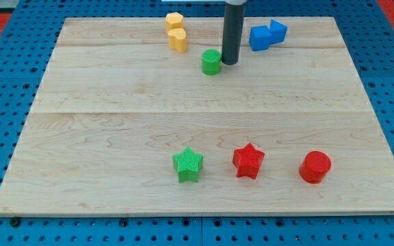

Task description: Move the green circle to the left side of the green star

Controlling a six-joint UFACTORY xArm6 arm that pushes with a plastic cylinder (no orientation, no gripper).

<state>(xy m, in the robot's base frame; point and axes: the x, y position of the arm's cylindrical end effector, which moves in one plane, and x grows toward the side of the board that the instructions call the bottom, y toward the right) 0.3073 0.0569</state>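
Observation:
The green circle (211,61) is a short green cylinder near the view's top, middle of the wooden board (115,137). The green star (188,165) lies near the view's bottom, a little left of centre. My tip (229,63) is the lower end of a dark rod that comes down from the view's top. It stands right next to the green circle, on its right side, touching or nearly touching it. The green star is far below both.
A yellow block (176,31) stands at the top, left of the green circle. Two blue blocks (266,35) stand at the top right of the rod. A red star (248,160) and a red circle (314,167) lie right of the green star.

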